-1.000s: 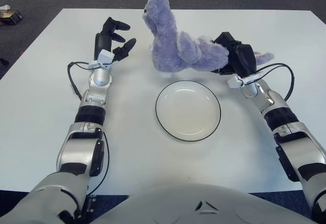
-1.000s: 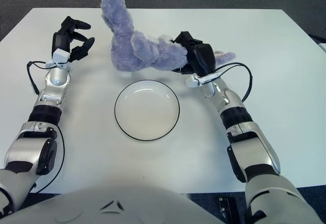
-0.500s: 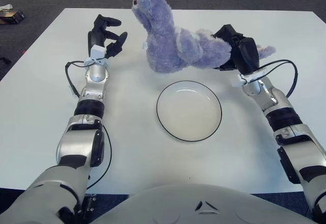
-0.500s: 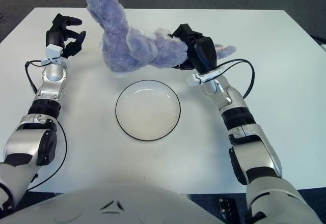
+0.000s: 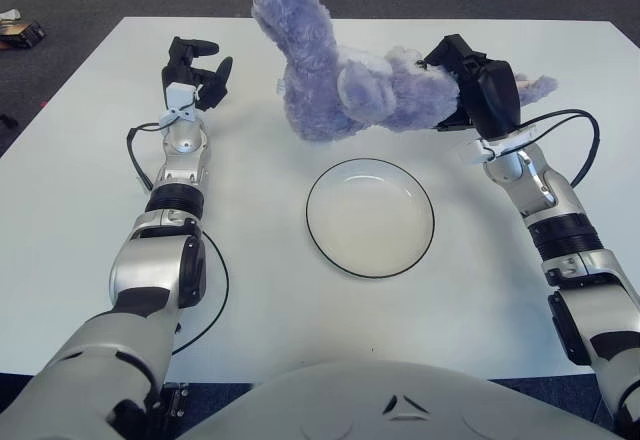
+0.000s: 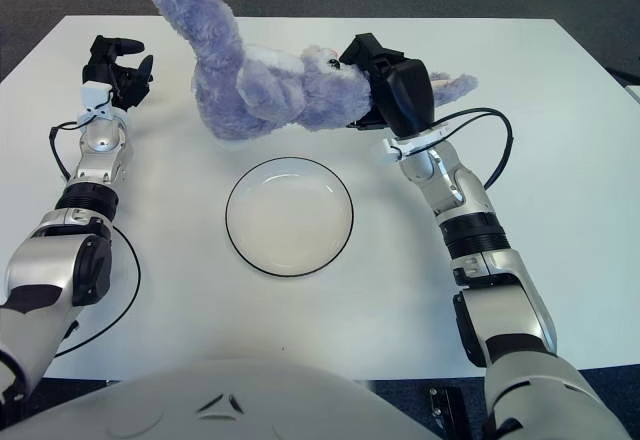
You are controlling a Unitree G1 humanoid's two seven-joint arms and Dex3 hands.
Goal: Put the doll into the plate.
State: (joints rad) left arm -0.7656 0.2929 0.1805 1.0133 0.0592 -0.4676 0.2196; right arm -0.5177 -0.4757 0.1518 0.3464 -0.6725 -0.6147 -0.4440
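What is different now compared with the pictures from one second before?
The right hand, shut on the doll, lifted it higher above the table. The left hand drew away toward the table's far left, holding nothing. The plate did not move and is empty.

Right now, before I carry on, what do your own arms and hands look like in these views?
Both arms are silver-grey metal segments with black joint bands. Each ends in a black three-finger hand: left hand, right hand. A small white block sits at each wrist. A thin black cable loops out beside each forearm, on the outer side, over the white table. No markings are readable.
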